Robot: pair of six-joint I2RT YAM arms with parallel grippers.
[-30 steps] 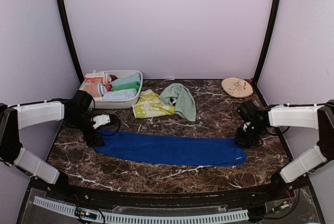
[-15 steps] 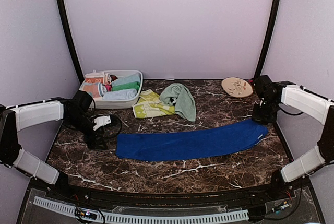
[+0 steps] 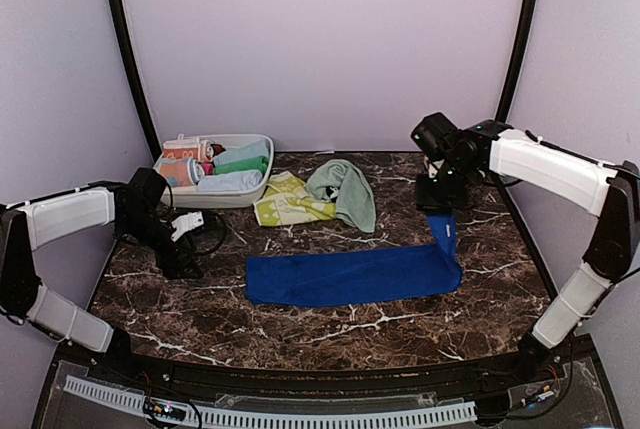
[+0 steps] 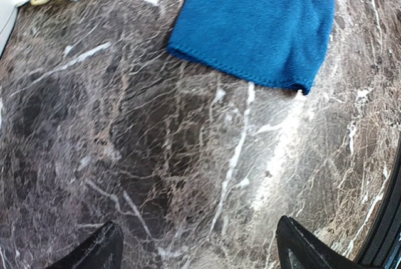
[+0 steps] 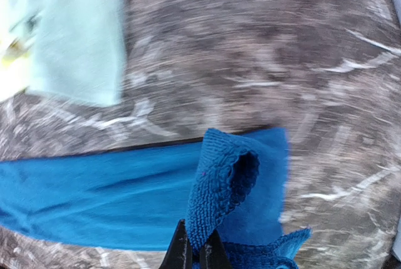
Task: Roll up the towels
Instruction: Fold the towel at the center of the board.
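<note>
The long royal blue towel lies across the middle of the table, and its right end is lifted off the surface. My right gripper is shut on that raised end; in the right wrist view the blue cloth curls up from between my pinched fingertips. Off the towel's left edge, my left gripper hangs open over bare marble, its fingertips wide apart. A mint green towel is crumpled behind, partly over a yellow-green patterned towel.
At the back left stands a white tub with several rolled towels in it. A round beige patterned plate sits at the back right. Black frame posts rise at both rear corners. The table's front rail runs along the near edge.
My right gripper swung from the towel's right end up and back to the left, lifting that end and dragging the whole blue towel rightward. The left gripper stayed open, shifting only slightly.
</note>
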